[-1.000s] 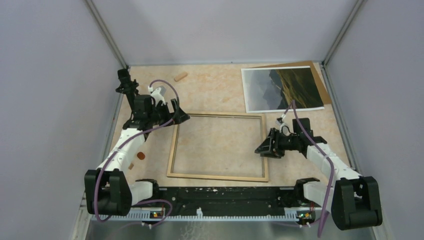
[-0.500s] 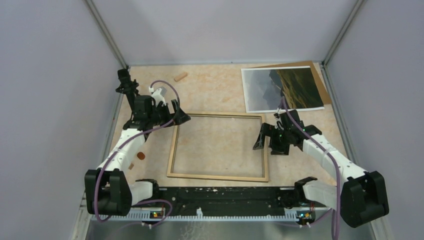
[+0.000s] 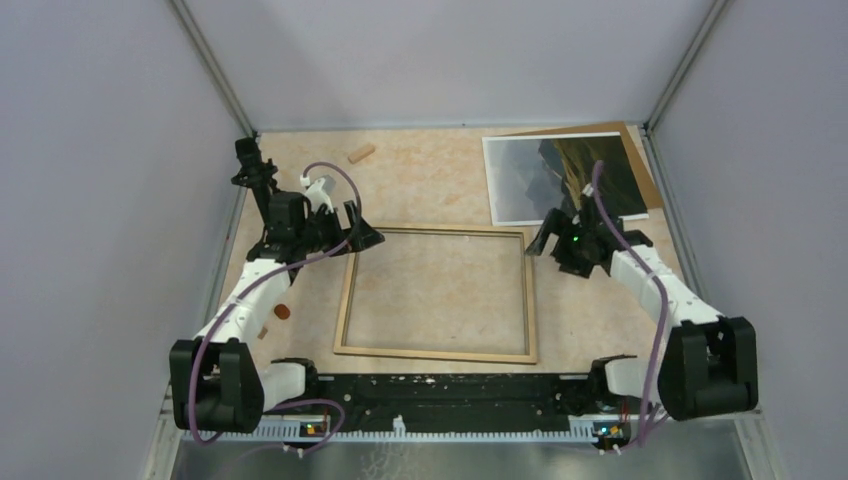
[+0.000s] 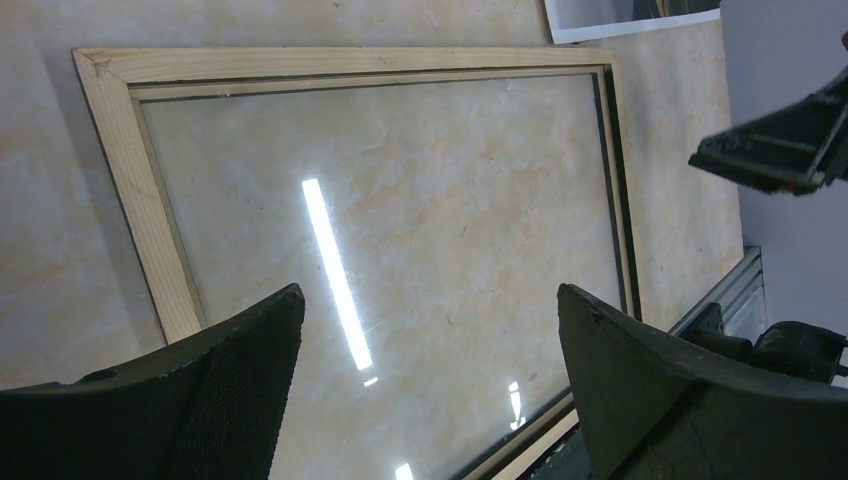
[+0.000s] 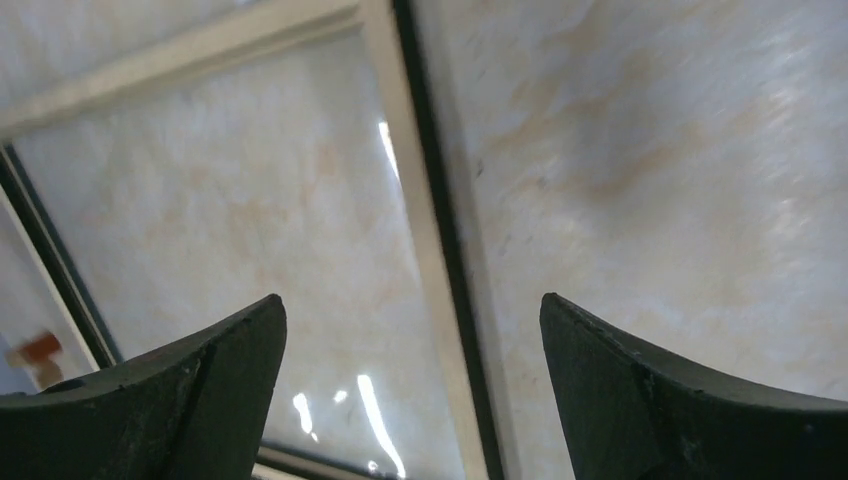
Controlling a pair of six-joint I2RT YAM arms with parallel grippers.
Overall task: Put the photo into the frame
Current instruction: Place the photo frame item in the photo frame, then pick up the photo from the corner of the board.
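Swung the right gripper (image 3: 541, 241) off the 3 o'clock rail of the thin pale-wood rectangular picture frame (image 3: 434, 352) and up to its 1 o'clock corner within the last second. Spread its jaws from half-closed to wide; holding nothing. Kept the left gripper (image 3: 362, 238) where it was, above the 11 o'clock corner, jaws wide, also empty.

Reads as a frame let go and settled flat at table centre, with the reach for the print now begun; insertion not yet started. Glare streaks inside the rails in both wrist views, so probably a glass pane in place.

Find the large rectangular landscape photo (image 3: 565, 178) at 1 o'clock on the marbled beige tabletop (image 3: 440, 170). Lying flat on a plain brown backing board (image 3: 640, 138), just beyond the right fingertips, apparently untouched. Thin white border, dark grey mountains on the 9 o'clock half, yellow-green hillside on the 3 o'clock half. Set slightly askew to the frame.
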